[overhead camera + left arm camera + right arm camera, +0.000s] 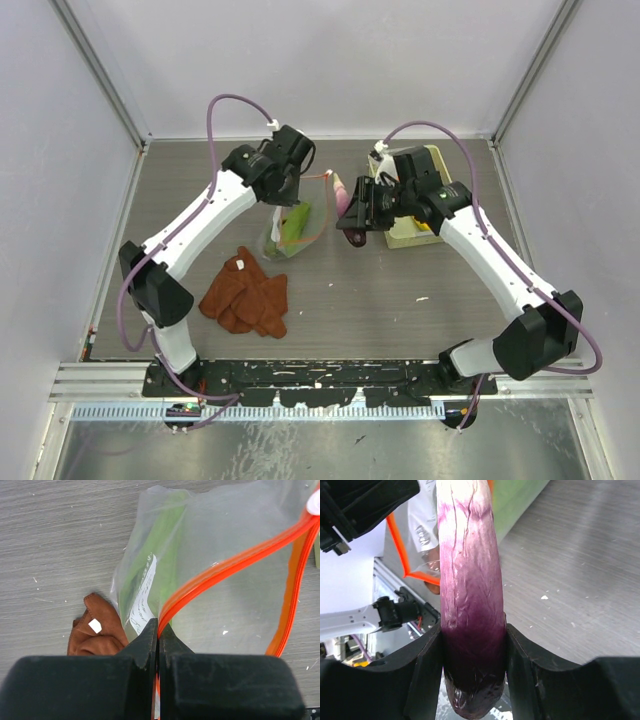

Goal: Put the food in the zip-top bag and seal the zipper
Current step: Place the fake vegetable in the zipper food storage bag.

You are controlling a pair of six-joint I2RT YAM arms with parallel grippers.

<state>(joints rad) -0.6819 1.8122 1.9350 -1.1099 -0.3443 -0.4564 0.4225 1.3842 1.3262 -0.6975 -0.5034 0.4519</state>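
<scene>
Bag (293, 225) stands left of centre on the table (380, 290), its mouth pulled up and open toward the right. My left gripper (158, 627) is clenched tight on one side of the zipper (235, 562), partway along, jaws pressed flat together over the orange strip. Between the zipper's ends the two strips part into a wide loop, so the opening has a clear orange rim all round (the far strip runs down the right side of the left wrist view). Green leaves (165, 540) already lie inside, against the bag's left wall.

My right gripper (472, 645) grasps the purple piece (470, 580) by its dark end, a jaw on either side. The pale end points toward the bag's mouth. In the top view the piece sits just beside the orange rim, and I cannot tell if it touches.

A brown cloth (247, 293) lies near the bag on the front-left, apart from it. A pale green basket (412, 235) sits partly under the right arm by the right wall. Bare tabletop stretches between the two arms toward the near edge.
</scene>
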